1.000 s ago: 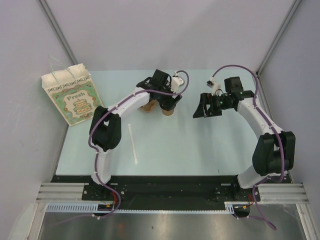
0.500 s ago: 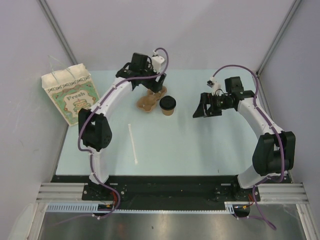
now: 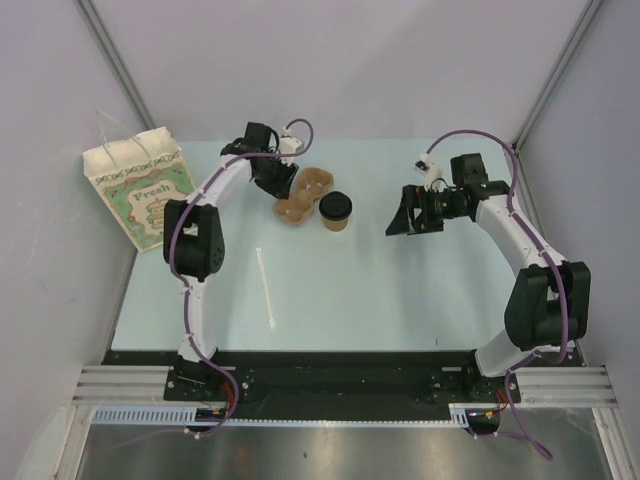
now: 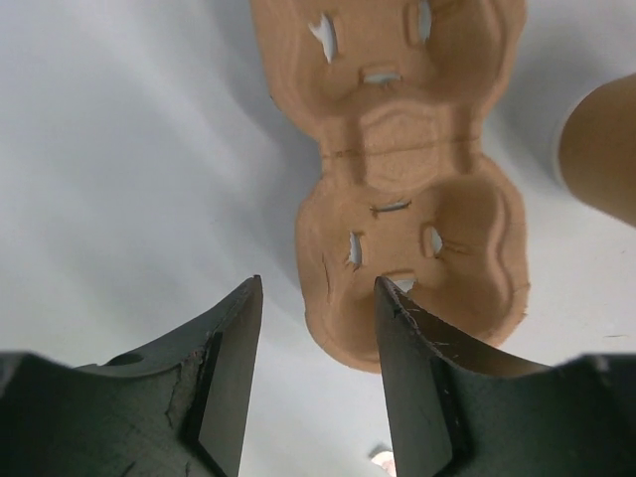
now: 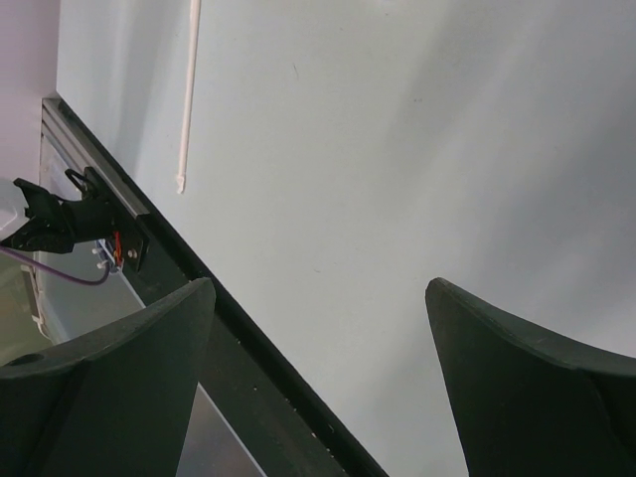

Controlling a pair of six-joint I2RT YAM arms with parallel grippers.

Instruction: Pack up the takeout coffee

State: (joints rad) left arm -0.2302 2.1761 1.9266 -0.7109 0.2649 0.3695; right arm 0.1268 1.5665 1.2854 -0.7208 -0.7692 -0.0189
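Your left gripper (image 4: 316, 286) is hovering part-open, empty, just left of the carrier (image 4: 407, 189). Your right gripper (image 5: 318, 288) is gaping empty, right of the coffee cup (image 3: 335, 209).

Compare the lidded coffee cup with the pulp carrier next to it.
The coffee cup is capped by a black lid; the pulp carrier lies open, with both wells empty. The cup is a single round shape standing upright; the carrier is a long, low two-well tray lying flat. Both are brownish paper and sit side by side on the table.
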